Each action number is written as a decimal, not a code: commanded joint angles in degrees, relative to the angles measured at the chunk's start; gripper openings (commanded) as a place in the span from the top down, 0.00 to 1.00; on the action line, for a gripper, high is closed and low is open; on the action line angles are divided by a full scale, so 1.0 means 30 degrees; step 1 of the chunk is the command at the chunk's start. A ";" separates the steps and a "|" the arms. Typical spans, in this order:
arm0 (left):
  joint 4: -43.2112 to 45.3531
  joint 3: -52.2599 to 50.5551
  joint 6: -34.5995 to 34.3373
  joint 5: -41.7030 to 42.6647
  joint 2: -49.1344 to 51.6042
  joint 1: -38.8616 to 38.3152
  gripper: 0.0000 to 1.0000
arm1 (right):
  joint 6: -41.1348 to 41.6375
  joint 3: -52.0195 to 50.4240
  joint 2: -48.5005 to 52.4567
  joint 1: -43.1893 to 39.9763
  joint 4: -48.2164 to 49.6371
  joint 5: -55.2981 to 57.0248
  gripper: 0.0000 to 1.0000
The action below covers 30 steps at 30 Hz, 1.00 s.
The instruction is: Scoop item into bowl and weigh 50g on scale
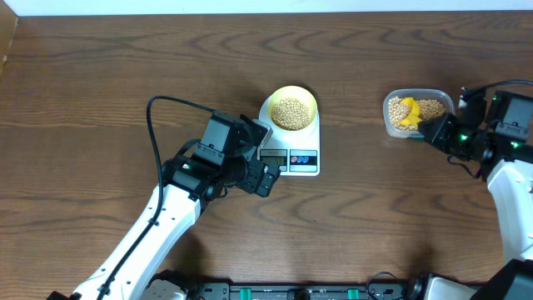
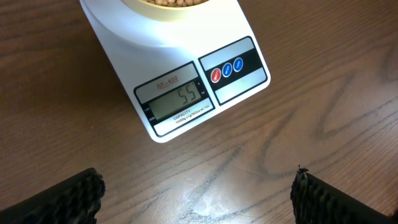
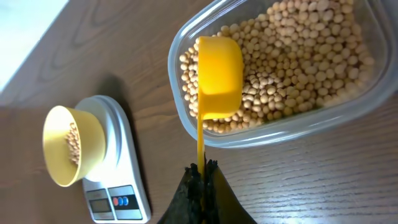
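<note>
Two grippers over a wooden table (image 1: 83, 83). Overhead: the scale (image 1: 283, 148) sits mid-table with the bowl (image 1: 291, 108) on its platform, and beans (image 1: 291, 113) fill the bowl's bottom. The left gripper (image 1: 261, 157) hangs at the scale's left front corner, jaws spread wide, nothing between them. The right gripper (image 1: 433, 129) is at the right end of the clear tub (image 1: 388, 117), well apart from the scale, with bare table between. The yellow scoop (image 1: 405, 114) lies inside the tub.

Left wrist: the scale's front edge is ahead of the jaws, not between them. Its display (image 2: 180, 99) reads 55, with red and blue buttons (image 2: 227, 68) beside it. Only the fingertips (image 2: 74, 196) show in the bottom corners, far apart, with bare wood between and around them.

Right wrist: the jaws are clamped tight on the scoop's thin handle. The scoop's cup rests on the beans at the tub's near end, just inside the rim. The bowl and scale stand off to the left, clear of the tub, with open table between them.
</note>
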 commanded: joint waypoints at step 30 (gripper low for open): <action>-0.0051 0.0284 0.0182 0.0160 0.0124 -0.0022 0.02 | 0.2652 -0.0022 0.0146 -0.6936 -0.0510 -1.1548 0.99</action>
